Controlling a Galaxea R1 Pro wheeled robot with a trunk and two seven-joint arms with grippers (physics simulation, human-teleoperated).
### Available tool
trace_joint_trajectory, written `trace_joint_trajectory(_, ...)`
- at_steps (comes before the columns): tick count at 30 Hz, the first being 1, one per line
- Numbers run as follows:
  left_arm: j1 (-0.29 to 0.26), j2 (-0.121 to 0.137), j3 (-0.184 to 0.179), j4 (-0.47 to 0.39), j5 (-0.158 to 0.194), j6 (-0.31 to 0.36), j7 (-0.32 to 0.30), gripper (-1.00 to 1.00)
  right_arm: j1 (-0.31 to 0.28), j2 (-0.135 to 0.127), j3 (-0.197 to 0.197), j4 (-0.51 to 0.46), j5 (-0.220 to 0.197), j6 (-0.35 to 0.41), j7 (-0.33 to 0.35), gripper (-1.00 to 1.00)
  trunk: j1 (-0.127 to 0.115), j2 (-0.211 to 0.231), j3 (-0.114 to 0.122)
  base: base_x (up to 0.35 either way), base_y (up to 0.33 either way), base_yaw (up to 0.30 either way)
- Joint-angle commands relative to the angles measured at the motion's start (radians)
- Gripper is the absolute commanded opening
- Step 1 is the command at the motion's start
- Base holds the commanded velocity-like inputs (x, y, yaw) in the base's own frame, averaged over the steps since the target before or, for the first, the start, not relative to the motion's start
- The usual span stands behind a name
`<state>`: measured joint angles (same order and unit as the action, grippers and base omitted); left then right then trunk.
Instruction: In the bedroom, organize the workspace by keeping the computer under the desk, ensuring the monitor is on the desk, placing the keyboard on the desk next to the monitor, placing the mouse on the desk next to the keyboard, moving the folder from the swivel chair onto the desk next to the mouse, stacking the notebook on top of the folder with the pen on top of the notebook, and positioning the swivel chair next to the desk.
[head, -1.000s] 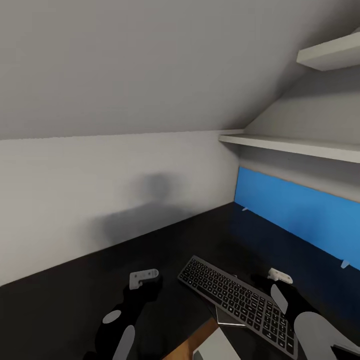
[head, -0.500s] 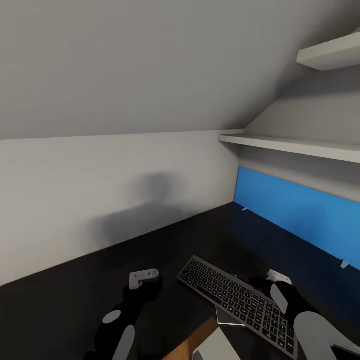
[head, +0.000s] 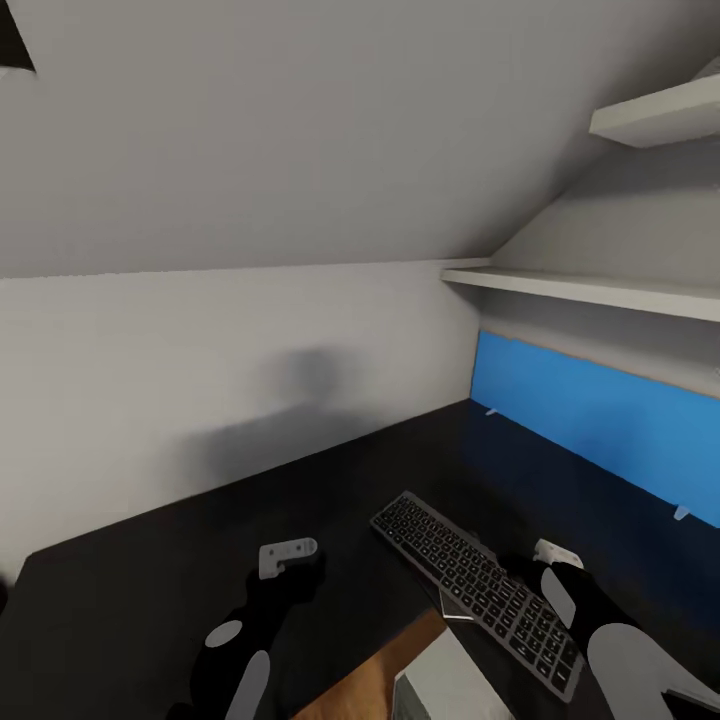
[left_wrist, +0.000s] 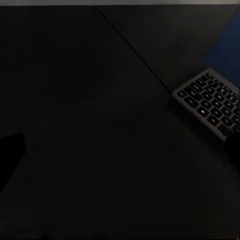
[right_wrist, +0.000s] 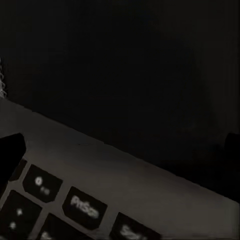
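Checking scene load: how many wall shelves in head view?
2. Lower shelf runs along the wall just above the blue panel; upper shelf sits higher, cut off by the frame edge. More may lie outside the frame.

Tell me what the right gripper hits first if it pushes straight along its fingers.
Probably the keyboard: its top edge and keys lie directly under the right gripper, with the black desk beyond. Depth is unclear.
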<state>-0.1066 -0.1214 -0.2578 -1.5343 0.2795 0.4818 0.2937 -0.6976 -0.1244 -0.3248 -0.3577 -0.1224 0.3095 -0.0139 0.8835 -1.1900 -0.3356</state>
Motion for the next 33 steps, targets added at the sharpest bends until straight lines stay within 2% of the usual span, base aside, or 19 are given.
trace_joint_trajectory(1,-0.001,0.0,-0.001,-0.001,0.01,0.003,0.01,1.0,0.0,0.0,-0.002,-0.002,-0.01,0.005,-0.001,1.0,0.0,-0.001,-0.001,-0.261,0.127,0.0)
trace_joint_trajectory(28,-0.001,0.0,-0.001,0.0,0.01,0.004,0.009,1.0,0.0,0.001,-0.002,-0.003,-0.01,0.003,-0.001,1.0,0.0,-0.001,-0.001,-0.234,0.028,0.0)
trace_joint_trajectory(33,-0.001,0.0,-0.001,0.001,0.01,0.004,0.009,1.0,0.0,0.002,-0.001,-0.003,-0.01,0.002,0.0,1.0,0.0,-0.001,-0.001,-0.091,0.009,0.0)
